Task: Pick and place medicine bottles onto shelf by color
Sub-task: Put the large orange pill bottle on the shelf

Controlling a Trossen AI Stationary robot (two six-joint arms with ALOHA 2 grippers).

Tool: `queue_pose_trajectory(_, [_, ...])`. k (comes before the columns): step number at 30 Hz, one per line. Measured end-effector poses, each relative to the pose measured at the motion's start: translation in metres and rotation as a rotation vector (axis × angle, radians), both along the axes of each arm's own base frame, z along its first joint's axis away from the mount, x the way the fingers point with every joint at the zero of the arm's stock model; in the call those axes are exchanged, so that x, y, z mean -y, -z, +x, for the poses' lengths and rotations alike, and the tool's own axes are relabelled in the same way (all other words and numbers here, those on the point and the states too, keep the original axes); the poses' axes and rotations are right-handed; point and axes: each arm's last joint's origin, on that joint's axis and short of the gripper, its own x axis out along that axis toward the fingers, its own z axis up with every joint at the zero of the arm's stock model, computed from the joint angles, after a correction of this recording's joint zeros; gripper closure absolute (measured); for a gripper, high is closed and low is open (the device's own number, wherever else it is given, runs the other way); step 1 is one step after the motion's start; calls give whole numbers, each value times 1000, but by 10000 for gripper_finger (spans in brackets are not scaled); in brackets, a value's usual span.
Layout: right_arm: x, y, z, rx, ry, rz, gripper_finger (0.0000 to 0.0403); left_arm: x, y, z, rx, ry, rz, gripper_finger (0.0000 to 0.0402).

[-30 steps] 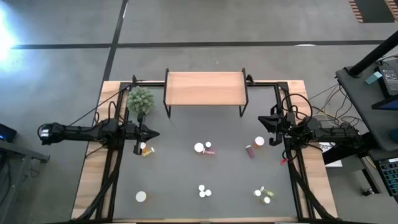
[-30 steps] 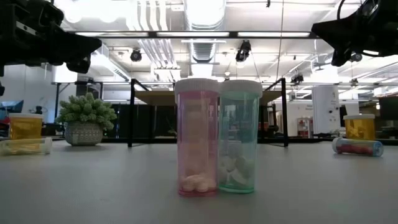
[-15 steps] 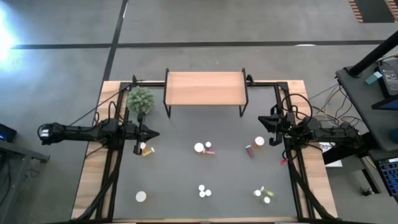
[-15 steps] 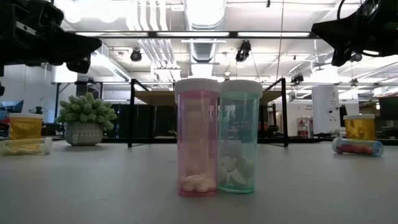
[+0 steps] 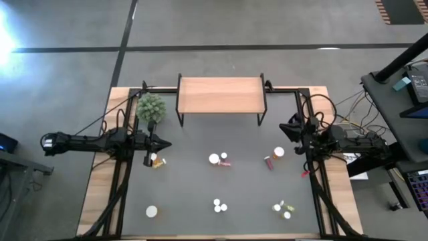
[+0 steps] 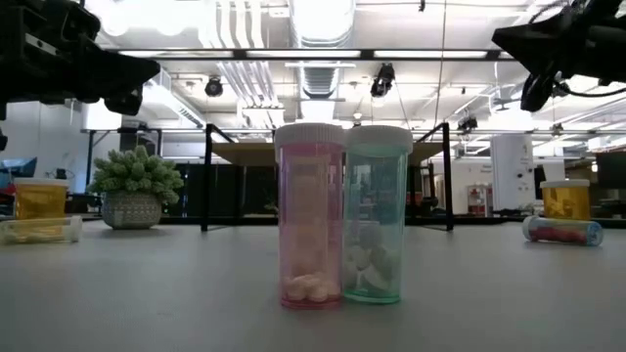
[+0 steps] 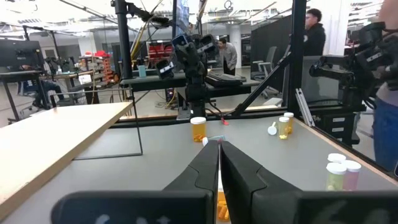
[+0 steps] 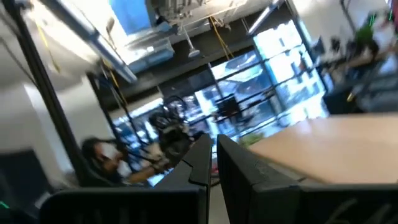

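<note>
The light-wood shelf (image 5: 221, 95) stands on black legs at the table's far edge. Medicine bottles are scattered over the grey mat (image 5: 200, 184). An orange one (image 5: 155, 161) is just below my left gripper (image 5: 167, 143). A pink one (image 5: 269, 163) lies next to an upright orange one (image 5: 279, 152). In the low view, a pink bottle (image 6: 311, 215) and a green one (image 6: 377, 215) stand side by side on their bases. My left gripper (image 7: 219, 144) is shut and level at the left edge, holding nothing. My right gripper (image 5: 287, 128) is shut at the right edge, raised and empty.
A green spiky plant (image 5: 150, 107) in a pot stands at the far left beside the shelf. Cables run along the table's right side (image 5: 321, 114). People (image 7: 314, 25) stand in the room beyond the table.
My right gripper has rolled about its own pointing line and tipped slightly upward, staying in place and shut. No bottle has moved.
</note>
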Motion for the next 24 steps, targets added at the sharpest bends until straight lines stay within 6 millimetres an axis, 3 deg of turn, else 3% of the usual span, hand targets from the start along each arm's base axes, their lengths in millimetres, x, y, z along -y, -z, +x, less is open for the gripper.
queue_pose_trajectory(6, [0, 0, 0, 50, -83, 233, 385, 0, 0, 0, 0, 0, 0, 402])
queue_pose_trajectory(15, [0, -1, 0, 59, -93, 232, 385, 0, 0, 0, 0, 0, 0, 402])
queue_pose_trajectory(24, [0, -15, -7, 224, -118, 237, 385, 0, 0, 0, 0, 0, 0, 402])
